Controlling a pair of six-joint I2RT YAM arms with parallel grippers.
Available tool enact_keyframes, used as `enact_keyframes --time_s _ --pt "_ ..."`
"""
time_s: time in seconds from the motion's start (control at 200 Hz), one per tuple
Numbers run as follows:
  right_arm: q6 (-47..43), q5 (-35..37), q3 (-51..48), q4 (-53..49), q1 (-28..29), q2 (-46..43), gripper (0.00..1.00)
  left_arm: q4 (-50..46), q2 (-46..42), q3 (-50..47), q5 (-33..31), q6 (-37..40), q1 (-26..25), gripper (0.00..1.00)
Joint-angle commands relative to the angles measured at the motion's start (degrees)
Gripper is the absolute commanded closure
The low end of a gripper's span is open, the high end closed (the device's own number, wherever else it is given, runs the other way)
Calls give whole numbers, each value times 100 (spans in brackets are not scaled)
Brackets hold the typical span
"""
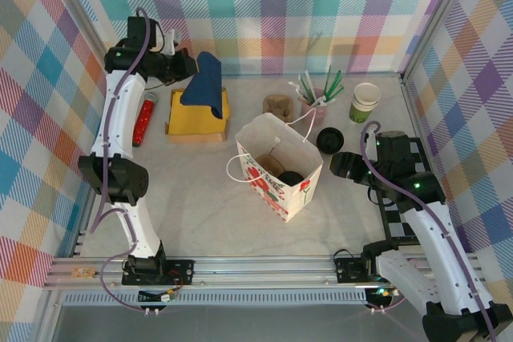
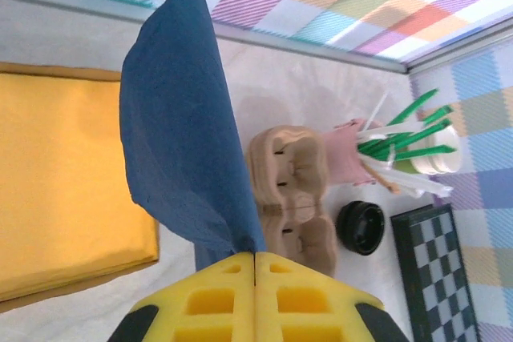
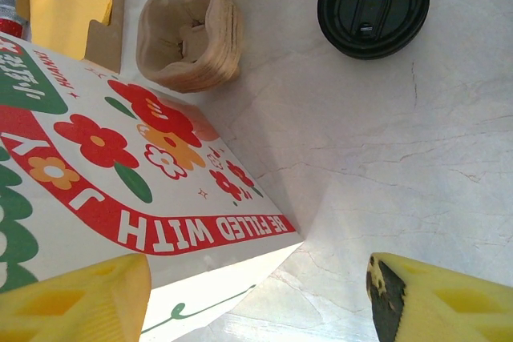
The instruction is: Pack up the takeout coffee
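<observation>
At left, the left gripper (image 2: pixel 255 262) has its jaws closed on a blue napkin (image 2: pixel 180 118), the pinch plain in the left wrist view, above a yellow napkin stack (image 1: pixel 196 122). At the centre of the worktop (image 1: pixel 192 198), the overhead view looks into the open paper bag (image 1: pixel 280 198), where the takeout coffee (image 1: pixel 290 177) stands upright, long axis vertical, black lid uppermost, body hidden by the bag walls. At right, the right wrist view shows the right gripper (image 3: pixel 256 298) with jaws apart and empty beside the bag's flowered side.
</observation>
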Motion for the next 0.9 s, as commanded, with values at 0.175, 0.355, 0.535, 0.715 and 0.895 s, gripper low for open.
enact_keyframes --time_s 0.175,0.355,0.535,0.715,0.895 --pt "-56 -29 -69 -68 -33 -125 28 352 -801 -44 130 -274 -494 100" --pt "-32 -12 -86 -114 -35 -230 28 493 -1198 -37 -61 -407 -869 100" --pt "-1 -3 -94 -164 -40 -309 28 521 -1530 -52 -361 -470 -1376 100" --pt "34 -28 -78 -190 -32 -341 29 503 -1886 -246 -929 -421 -2093 100" --pt "60 -29 -50 -201 -33 -346 29 533 -2200 -594 -1433 -443 -2739 100"
